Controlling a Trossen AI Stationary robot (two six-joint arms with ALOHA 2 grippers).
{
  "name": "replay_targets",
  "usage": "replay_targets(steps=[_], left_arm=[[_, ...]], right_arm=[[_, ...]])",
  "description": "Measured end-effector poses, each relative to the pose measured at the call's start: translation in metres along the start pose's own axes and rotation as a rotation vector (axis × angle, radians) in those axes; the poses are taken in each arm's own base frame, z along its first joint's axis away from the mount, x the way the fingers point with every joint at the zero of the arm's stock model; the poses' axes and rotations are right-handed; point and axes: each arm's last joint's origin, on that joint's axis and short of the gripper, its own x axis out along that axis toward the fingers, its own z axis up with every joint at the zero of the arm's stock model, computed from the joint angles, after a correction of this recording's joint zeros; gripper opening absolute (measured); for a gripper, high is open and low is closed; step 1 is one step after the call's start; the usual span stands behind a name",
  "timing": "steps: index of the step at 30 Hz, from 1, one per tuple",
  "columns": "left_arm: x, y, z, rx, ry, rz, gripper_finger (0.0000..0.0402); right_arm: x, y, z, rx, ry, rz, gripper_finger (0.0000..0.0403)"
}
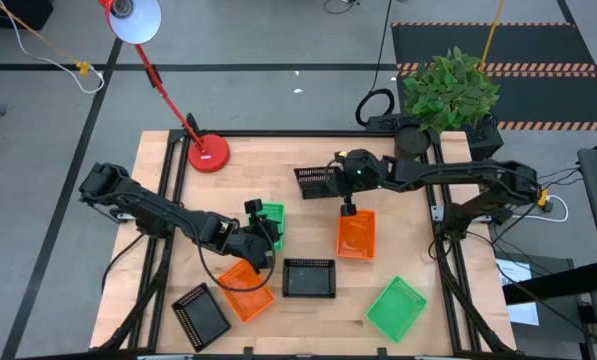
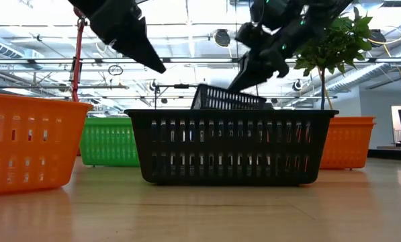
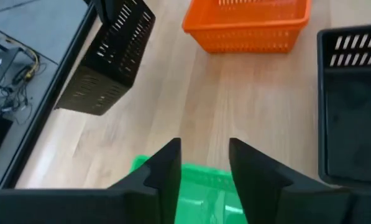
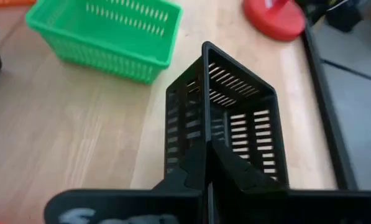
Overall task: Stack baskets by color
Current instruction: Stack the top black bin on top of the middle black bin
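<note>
Pale wood makes up the worktop, framed by dark rails, with a red lamp base at one far corner and a potted plant at the other. From where I stand, the right gripper is over the far middle, its fingers pinched tight on the rim of a black basket, which hangs tilted, clear of the wood. The left gripper hovers at the near edge of a green basket; its fingers stand parted with nothing between them. One orange basket sits near the middle, another lies toward the front left. Between them rests a second black basket. A third black one lies at the front left, and another green one at the front right.
</note>
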Motion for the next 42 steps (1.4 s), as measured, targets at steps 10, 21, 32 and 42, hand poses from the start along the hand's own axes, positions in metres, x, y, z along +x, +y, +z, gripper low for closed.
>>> replay_targets(steps=[10,21,32,42], left_arm=[[-0.002,-0.001,0.022,0.001,-0.203,0.015,0.0227],[-0.008,0.031,0.064,0.082,-0.321,0.004,0.0244],[0.015,0.061,0.061,0.065,-0.268,-0.154,0.0243],[0.043,0.055,0.056,0.074,-0.235,-0.166,0.0243]], right_arm=[[-0.021,0.03,0.019,0.0,-0.026,-0.019,0.0003],[-0.024,0.065,0.034,-0.033,-0.043,-0.123,0.0002],[-0.032,0.096,0.045,-0.073,-0.069,-0.224,0.0002],[-0.011,0.111,0.04,-0.114,-0.009,-0.282,0.0002]])
